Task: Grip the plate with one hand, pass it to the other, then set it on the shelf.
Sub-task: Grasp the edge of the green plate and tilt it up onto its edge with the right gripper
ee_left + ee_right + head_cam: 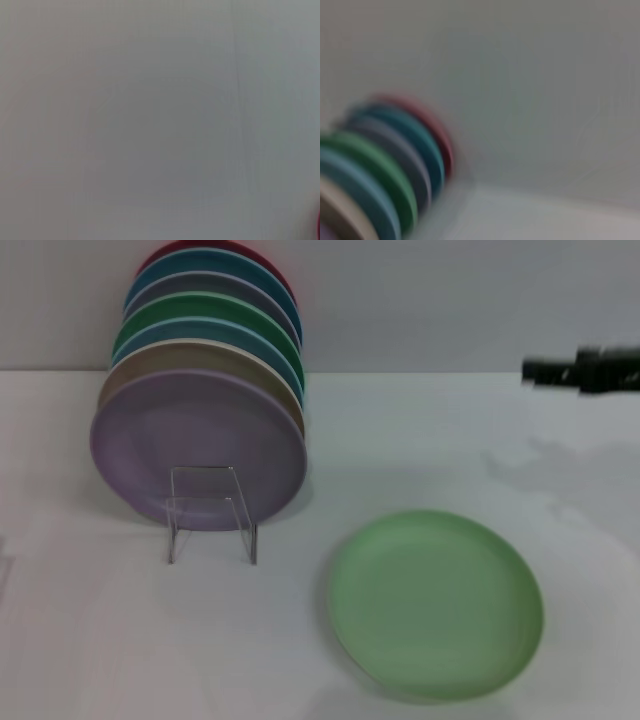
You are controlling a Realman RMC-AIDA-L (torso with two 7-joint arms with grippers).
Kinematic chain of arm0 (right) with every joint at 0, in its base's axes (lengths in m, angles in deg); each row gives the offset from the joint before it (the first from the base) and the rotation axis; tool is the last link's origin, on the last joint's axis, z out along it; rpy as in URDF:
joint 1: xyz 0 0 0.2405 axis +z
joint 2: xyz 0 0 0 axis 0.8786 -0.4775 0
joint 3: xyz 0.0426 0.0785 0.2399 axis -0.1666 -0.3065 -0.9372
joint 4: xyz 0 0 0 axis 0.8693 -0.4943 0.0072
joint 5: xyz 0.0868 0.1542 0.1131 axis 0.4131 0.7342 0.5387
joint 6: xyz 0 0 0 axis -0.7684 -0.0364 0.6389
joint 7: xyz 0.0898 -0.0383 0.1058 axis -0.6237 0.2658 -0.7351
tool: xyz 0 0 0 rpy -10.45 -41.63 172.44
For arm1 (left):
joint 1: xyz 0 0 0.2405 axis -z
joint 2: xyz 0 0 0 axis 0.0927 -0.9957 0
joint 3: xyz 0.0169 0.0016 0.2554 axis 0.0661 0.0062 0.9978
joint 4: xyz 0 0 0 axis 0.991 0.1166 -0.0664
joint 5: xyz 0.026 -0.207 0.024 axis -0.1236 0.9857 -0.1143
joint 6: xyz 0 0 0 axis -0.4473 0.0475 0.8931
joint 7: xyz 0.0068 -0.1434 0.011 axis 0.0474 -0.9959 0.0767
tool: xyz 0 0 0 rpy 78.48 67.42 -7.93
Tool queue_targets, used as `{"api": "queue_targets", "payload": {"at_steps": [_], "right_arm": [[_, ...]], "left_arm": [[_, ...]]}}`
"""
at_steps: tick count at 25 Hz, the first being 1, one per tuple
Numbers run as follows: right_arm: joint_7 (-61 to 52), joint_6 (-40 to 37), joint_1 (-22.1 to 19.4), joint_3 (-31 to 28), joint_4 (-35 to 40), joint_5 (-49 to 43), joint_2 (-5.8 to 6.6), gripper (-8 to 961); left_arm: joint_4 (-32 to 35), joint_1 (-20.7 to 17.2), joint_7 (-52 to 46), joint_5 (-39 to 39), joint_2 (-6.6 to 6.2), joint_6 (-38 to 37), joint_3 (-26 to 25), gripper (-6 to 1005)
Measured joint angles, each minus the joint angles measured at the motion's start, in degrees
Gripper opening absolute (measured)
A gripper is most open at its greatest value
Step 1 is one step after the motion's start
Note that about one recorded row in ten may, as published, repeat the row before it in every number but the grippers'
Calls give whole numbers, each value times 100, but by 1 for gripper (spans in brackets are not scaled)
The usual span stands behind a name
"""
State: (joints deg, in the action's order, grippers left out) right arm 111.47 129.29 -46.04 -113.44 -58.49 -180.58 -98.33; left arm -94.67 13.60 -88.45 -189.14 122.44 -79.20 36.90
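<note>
Item one: the round pale pastel-green matte plate with a low raised rim, lying flat on the white table at lower right of the head view, ungripped and apart from everything else.

Item two: the small thin clear wire rack with a squared loop front, lower left of centre, carrying a leaning row of plates; the lilac-purple plate stands foremost, with tan, blue, darker green, grey, teal and red ones behind it.

Item three: the right gripper, a dark shape at the right edge, a little above the table and well apart from the pale plate. We cannot tell how its fingers are set. The left gripper does not show; its wrist view gives only a blank grey surface.

Risks, as we judge them: the low rim lies close to the table, so a shallow grasp could slip or push the plate toward the bottom edge. The rack's open slot is narrow; a careless placement could knock the lilac plate.

Open room: broad bare table between plate and rack, and to the right.
</note>
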Motion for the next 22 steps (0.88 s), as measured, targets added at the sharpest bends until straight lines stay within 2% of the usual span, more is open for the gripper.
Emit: {"api": "queue_targets", "payload": {"at_steps": [1,2,6,10,12,22], "right_arm": [[-477,545,365,-10,80,-666,19,782],[-477,545,365,-10,80,-666,19,781],[-646,1214,893,-55,605,-1169,37,779],[-668,1424,1119,-28,1000,-1409,37,780],[-669,1508,1432,-17,1621,-1723,22,780],[-663,1448,1671,138,2292,-1832,-3,779]], "left_arm": [[0,13,20,0,0,1,0,810],[0,13,20,0,0,1,0,810],[2,37,32,1,8,4,3,809],[4,40,40,0,10,8,3,809],[6,46,42,0,8,38,4,809],[33,189,55,0,-8,249,3,809]]}}
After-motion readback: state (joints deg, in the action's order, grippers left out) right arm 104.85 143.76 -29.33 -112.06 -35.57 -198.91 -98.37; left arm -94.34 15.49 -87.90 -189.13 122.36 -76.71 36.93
